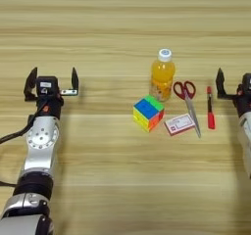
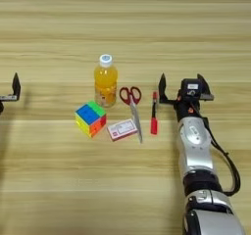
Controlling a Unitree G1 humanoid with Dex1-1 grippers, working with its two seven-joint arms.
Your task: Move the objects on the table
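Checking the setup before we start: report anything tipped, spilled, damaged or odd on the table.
Nothing stands out. The bottle stands upright and capped; the cube, card packet, scissors and pen lie apart. Both grippers, left and right, are open and empty.

Warm, even light covers the desk (image 1: 122,28). Soft, short shadows lie just beside the orange juice bottle (image 1: 162,75), toward its left. The planks carry no harsh glare. Everything looks slightly soft.
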